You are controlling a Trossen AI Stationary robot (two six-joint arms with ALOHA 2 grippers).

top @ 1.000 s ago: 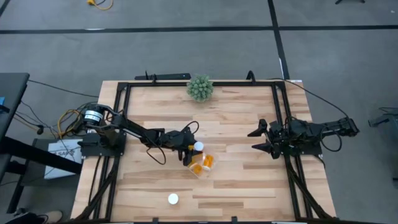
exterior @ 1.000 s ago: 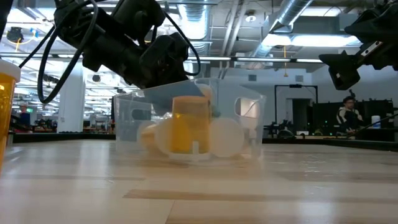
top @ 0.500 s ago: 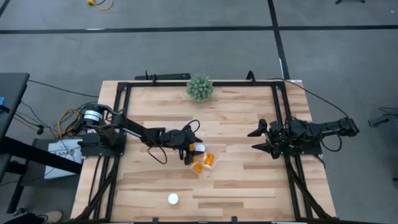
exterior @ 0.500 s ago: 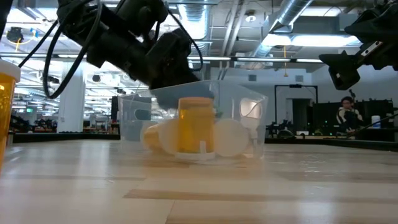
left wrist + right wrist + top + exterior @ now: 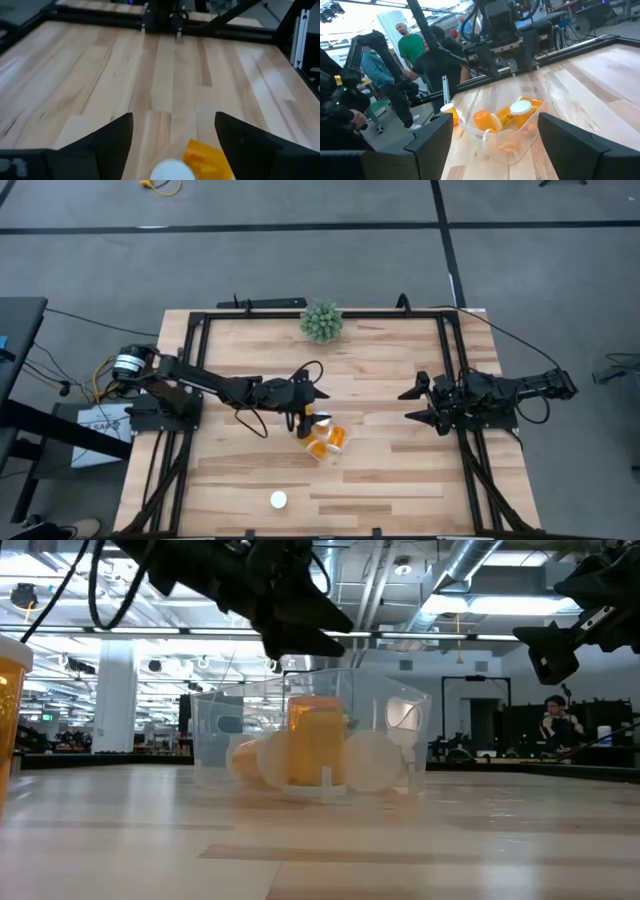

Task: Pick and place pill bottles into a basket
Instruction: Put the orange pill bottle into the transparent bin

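While spread and empty, left pincer [image 5: 303, 408] hovers over basket [image 5: 326, 442] holding pill bottles [image 5: 318, 448].

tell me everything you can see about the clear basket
The basket is a small clear plastic tray with rounded corners, sitting flat on the wooden table near its middle. Through its see-through walls show orange pill bottles with white caps, one upright, others lying down. The left gripper hangs open just above its rim, not touching it.
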